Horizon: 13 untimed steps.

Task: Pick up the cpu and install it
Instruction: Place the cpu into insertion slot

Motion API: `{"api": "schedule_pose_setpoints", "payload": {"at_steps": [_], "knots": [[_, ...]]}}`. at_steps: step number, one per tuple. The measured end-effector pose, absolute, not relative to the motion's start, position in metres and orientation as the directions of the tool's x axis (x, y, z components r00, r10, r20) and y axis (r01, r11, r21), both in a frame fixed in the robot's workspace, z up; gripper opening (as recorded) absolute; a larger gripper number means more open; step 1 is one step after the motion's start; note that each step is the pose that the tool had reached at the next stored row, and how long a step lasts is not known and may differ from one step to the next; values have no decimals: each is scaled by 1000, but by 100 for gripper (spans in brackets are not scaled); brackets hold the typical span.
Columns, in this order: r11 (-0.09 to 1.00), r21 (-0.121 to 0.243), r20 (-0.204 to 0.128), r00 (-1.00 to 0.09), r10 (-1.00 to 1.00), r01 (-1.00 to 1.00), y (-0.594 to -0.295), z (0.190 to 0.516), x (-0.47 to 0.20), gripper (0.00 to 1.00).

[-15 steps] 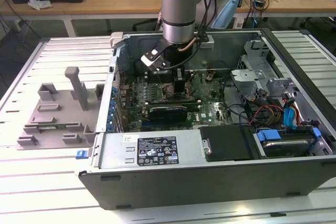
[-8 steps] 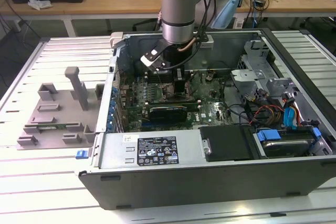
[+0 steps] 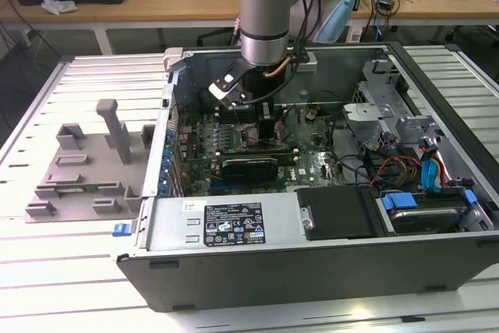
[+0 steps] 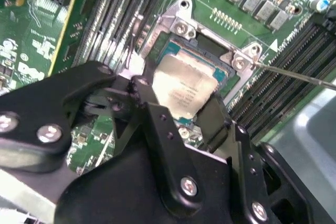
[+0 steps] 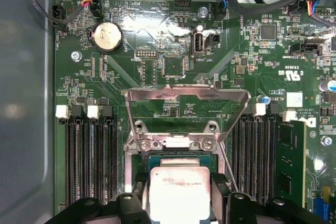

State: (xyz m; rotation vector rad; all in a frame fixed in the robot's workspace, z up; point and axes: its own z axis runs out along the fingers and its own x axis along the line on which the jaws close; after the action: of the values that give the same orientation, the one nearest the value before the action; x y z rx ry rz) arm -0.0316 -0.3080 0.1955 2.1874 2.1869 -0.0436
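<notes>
The gripper (image 5: 179, 186) is opening around the cpu (image 5: 180, 196) — the chip is sitting squarely between the fingers, off to neither side. It is lying flat, silver face up, directly over the open socket (image 5: 173, 160) on the motherboard (image 5: 157, 51), edges roughly parallel to the socket's frame; being square, it is offering no long axis. The load plate (image 5: 186, 94) is standing raised beyond.
</notes>
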Motion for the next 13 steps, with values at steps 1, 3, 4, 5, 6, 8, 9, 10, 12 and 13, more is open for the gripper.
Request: {"api": "schedule_pose_setpoints", "payload": {"at_steps": [1, 3, 4, 5, 6, 8, 9, 10, 12, 13], "knots": [[0, 14, -54, 1, 999, 1000, -308, 196, -32, 62], [0, 14, -55, 1, 999, 1000, -308, 196, -32, 62], [0, 14, -55, 1, 999, 1000, -308, 196, -32, 62], [0, 14, -52, 1, 999, 1000, -308, 196, -32, 62], [0, 14, -50, 1, 999, 1000, -308, 196, -32, 62], [0, 14, -46, 1, 999, 1000, -308, 196, -32, 62], [0, 14, -45, 1, 999, 1000, -308, 198, -32, 62], [0, 14, -45, 1, 999, 1000, -308, 199, -32, 62], [0, 15, -44, 1, 999, 1000, -308, 200, -32, 62], [0, 14, -44, 1, 999, 1000, -308, 201, -32, 62]]}}
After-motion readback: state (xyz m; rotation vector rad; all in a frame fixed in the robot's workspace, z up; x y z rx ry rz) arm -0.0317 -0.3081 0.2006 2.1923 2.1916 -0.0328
